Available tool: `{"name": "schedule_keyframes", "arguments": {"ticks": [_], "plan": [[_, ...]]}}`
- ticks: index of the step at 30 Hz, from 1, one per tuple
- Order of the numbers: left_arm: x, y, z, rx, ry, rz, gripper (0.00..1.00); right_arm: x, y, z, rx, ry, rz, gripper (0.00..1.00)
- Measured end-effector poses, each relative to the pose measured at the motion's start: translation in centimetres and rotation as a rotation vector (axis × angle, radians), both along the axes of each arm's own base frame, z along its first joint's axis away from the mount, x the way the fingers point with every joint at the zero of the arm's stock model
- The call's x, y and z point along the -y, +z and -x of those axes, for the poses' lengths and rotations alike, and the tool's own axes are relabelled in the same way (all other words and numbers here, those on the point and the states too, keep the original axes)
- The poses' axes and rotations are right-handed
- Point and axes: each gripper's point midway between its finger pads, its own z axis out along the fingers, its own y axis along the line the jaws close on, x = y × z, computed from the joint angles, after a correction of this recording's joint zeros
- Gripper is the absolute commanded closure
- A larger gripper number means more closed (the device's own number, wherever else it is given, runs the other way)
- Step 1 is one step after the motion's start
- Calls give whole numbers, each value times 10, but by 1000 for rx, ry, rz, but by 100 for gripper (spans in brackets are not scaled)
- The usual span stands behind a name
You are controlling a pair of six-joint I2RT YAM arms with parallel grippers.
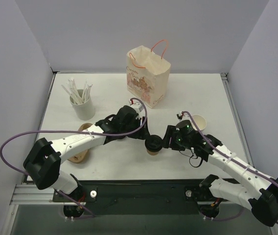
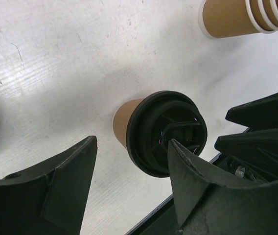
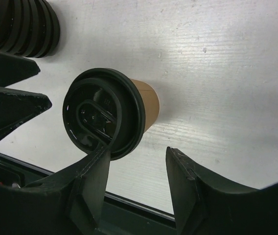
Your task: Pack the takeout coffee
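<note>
Standing lidded on the tabletop (image 1: 202,93), the takeout coffee (image 1: 153,145) is not yet packed: the left end effector (image 2: 129,171) and right end effector (image 3: 139,166) flank it, both released and empty, with the paper bag (image 1: 148,76) well apart behind.

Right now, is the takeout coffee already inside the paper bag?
No, the takeout coffee stands on the table, outside the paper bag.
</note>
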Motion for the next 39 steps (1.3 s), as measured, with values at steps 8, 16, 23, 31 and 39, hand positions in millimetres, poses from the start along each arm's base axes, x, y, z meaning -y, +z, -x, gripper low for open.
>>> {"name": "schedule_keyframes", "arguments": {"ticks": [8, 16, 23, 31, 39], "plan": [[-32, 20, -18, 86, 87, -119, 18, -19, -1, 1, -43, -6, 1, 56], [-115, 75, -26, 257, 285, -220, 18, -25, -6, -3, -59, -55, 76, 84], [-166, 97, -10, 375, 354, -294, 18, -17, -2, -13, -37, -92, 157, 100], [-206, 79, 8, 412, 375, -403, 19, -13, 11, -32, 10, -81, 260, 100], [-217, 91, 16, 463, 392, -372, 19, 23, 57, -98, 116, -177, 345, 100]]}}
